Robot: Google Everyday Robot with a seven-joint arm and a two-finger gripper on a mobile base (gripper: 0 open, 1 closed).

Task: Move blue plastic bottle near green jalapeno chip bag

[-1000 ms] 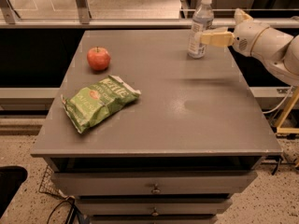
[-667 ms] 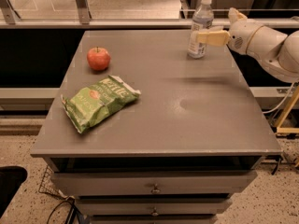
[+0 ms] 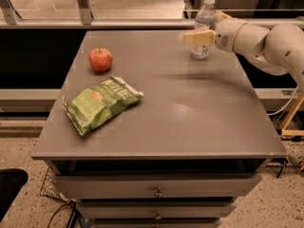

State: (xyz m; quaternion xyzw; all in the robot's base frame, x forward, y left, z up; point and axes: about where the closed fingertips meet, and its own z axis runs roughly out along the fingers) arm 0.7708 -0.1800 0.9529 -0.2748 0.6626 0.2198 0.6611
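Note:
The blue plastic bottle (image 3: 205, 18) stands upright at the far right of the grey table top (image 3: 190, 108), with a white cap and a pale label. My gripper (image 3: 194, 32) reaches in from the right and is open. One pale finger (image 3: 197, 36) lies across the front of the bottle, and the other is mostly hidden behind it. The green jalapeno chip bag (image 3: 100, 102) lies flat at the left front of the table, far from the bottle.
A red apple (image 3: 100, 59) sits at the left rear, just behind the bag. The white arm (image 3: 266, 39) hangs over the table's right edge. Drawers (image 3: 156, 186) are below the top. A rail and posts run behind the table.
My gripper has pushed left, so that its front finger now lies across the bottle instead of ending at its right side. The bottle, bag and apple have not moved.

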